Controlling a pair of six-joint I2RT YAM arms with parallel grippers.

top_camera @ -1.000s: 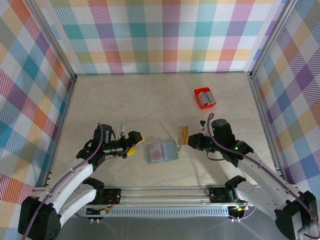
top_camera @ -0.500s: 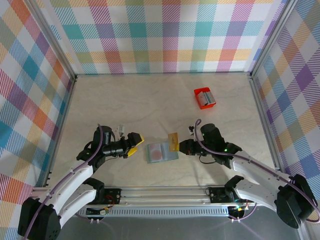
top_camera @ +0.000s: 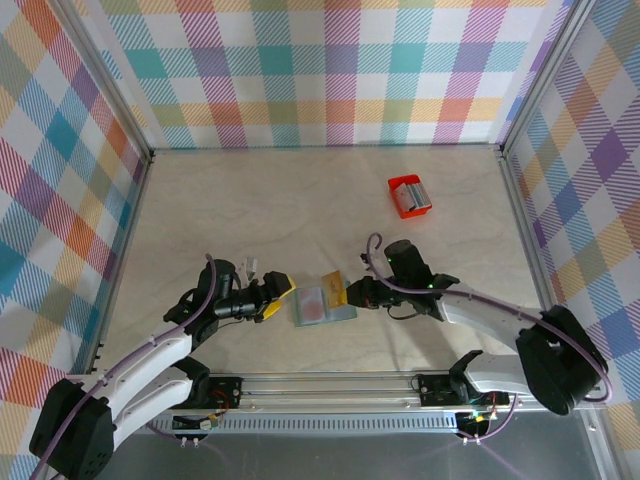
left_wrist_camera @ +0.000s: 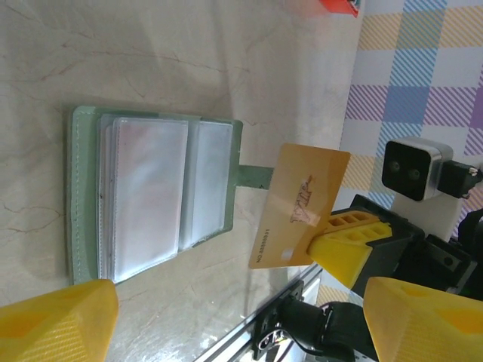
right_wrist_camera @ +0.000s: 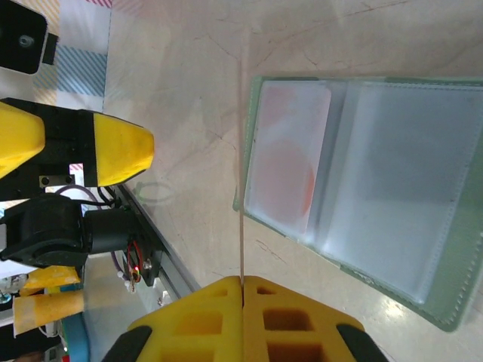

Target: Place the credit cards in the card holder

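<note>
Two-arm rig at the plaid-walled table: the right gripper (top_camera: 351,293) is clamped tight on a gold card (top_camera: 334,290), held on edge just over the right side of the card holder (top_camera: 322,306), which lies open and flat near the front centre of the table (top_camera: 300,210).

The left gripper (top_camera: 280,293) hangs just left of the holder, jaws spread wide w/ nothing between them.

Overhead cam gives the layout only: arms facing each other across the holder, and a red box (top_camera: 409,195) well apart toward the back right.

Left wrist cam shows the card (left_wrist_camera: 302,204) face-on, w/ print and a brown logo, pinched at its lower corner by the yellow fingers (left_wrist_camera: 343,235) opp., near the holder's tab (left_wrist_camera: 253,175).

Right wrist cam sees the same card (right_wrist_camera: 242,188) edge-on, a thin line rising from the closed fingertips (right_wrist_camera: 260,302). It also shows a red-marked card (right_wrist_camera: 290,162) under the holder's (right_wrist_camera: 400,188) clear sleeve, and the yellow left fingers (right_wrist_camera: 113,149) beyond.
</note>
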